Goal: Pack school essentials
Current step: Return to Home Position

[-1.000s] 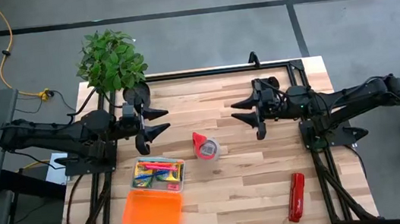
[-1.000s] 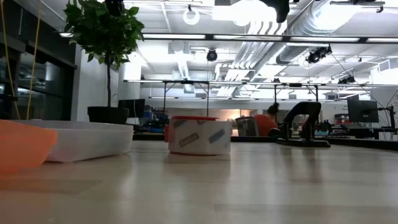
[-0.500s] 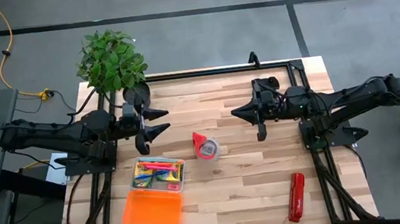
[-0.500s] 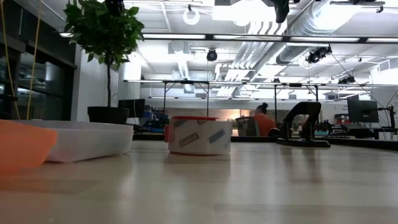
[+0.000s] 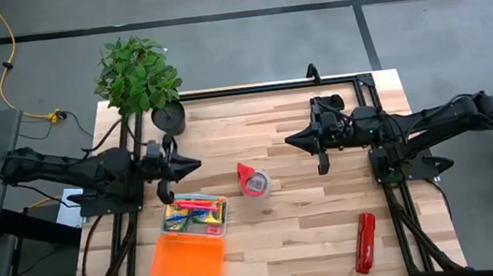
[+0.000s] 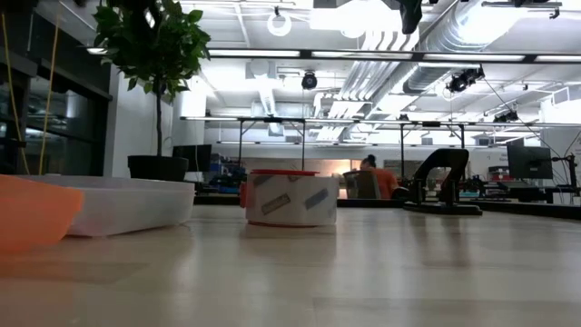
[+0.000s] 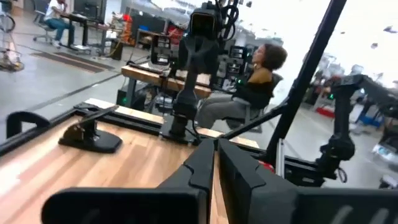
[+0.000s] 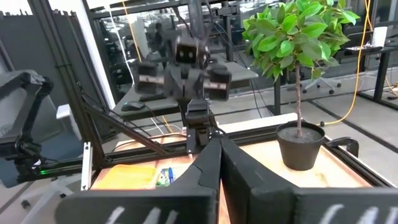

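A clear open box [image 5: 196, 216] sits at the table's near left, holding the school essentials: yellow-green crayon boxes, a pink-red marker and thin pens. Its wall [image 6: 127, 204] also shows in the low view. My left gripper [image 5: 196, 164] hovers shut just beyond the box's far edge, its fingers [image 7: 214, 152] pointing toward the table's right. My right gripper [image 5: 288, 138] hovers shut over the table's far middle, its fingers [image 8: 219, 149] pointing toward the left arm. Neither holds anything.
An orange lid [image 5: 186, 258] lies nearer than the box. A red tape roll [image 5: 254, 180] stands at mid-table and a long red stapler [image 5: 365, 242] lies at the near right. A potted plant [image 5: 137, 76] stands at the far left corner. A person sits in the room behind.
Both grippers have shut on nothing, the right one first, then the left. My left gripper has also shifted a little toward the table's near edge, uncovering the plant's pot. Nothing on the table has moved.
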